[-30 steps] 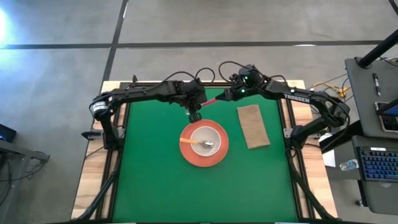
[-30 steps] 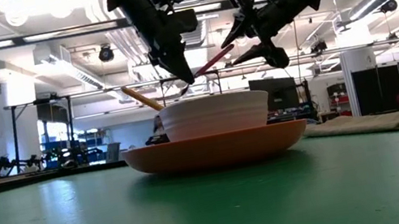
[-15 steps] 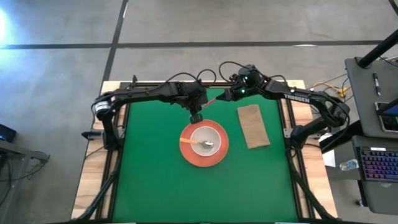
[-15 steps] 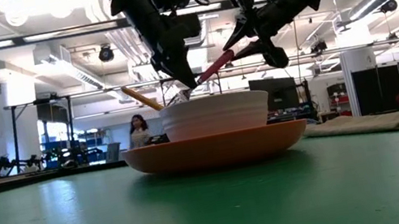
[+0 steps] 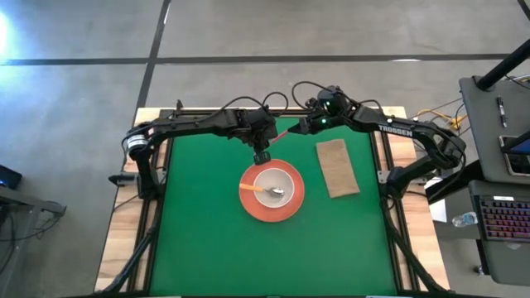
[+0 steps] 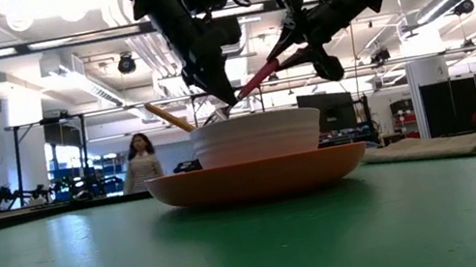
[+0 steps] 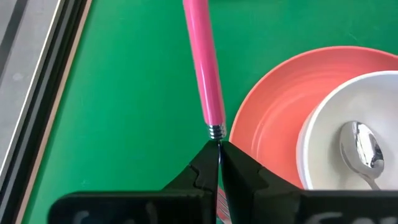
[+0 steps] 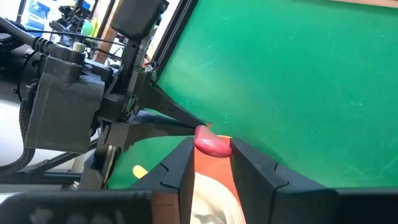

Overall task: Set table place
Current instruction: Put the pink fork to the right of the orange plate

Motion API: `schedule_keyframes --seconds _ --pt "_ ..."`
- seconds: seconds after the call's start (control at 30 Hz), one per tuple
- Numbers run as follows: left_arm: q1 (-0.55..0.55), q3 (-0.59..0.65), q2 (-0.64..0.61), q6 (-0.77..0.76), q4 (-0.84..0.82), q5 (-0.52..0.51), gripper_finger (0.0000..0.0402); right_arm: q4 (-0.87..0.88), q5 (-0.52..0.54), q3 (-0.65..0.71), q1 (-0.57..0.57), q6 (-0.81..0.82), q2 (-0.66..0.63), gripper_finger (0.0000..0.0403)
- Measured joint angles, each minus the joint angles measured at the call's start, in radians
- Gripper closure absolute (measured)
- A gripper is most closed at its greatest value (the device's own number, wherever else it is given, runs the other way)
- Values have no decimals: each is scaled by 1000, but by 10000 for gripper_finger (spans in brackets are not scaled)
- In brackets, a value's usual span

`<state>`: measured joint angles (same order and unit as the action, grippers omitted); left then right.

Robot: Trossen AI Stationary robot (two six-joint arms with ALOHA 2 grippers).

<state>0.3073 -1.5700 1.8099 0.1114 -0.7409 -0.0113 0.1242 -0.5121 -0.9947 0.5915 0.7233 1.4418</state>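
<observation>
On the flat green counter [image 5: 207,223] the round orange-red plate [image 5: 272,211] sits near the middle, with the smaller cream bowl [image 5: 274,185] resting on it. The yellow-orange-handled spoon [image 5: 258,190] lies in the bowl, its metal head inside and its handle leaning out over the rim. Beside the plate, on the right arm's side and apart from it, the brown rectangular napkin [image 5: 337,167] lies flat.

Just past the plate's far edge, the pink-handled metal fork [image 5: 286,132] hangs in the air between both arms. The left hand [image 7: 218,163] is clamped on the fork's metal end right where the pink handle begins. The right hand [image 8: 211,163] is closing on the tip of the pink handle. Beyond the counter, a person [image 6: 138,161] stands in the room.
</observation>
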Motion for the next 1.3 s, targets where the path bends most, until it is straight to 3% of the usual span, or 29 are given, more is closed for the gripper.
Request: schedule_keyframes --seconds 0.47,0.8,1.07,1.3 --pt "-1 1 -10 -7 -2 -81 400 7 38 0 4 -40 -1 382" --pt "-1 5 -13 -26 3 21 401 54 44 0 5 -77 -2 386" --pt "0 15 -13 -27 0 21 401 72 41 0 5 -97 -10 386" --pt "0 23 -13 -27 -1 19 401 210 78 0 5 -172 -45 386"
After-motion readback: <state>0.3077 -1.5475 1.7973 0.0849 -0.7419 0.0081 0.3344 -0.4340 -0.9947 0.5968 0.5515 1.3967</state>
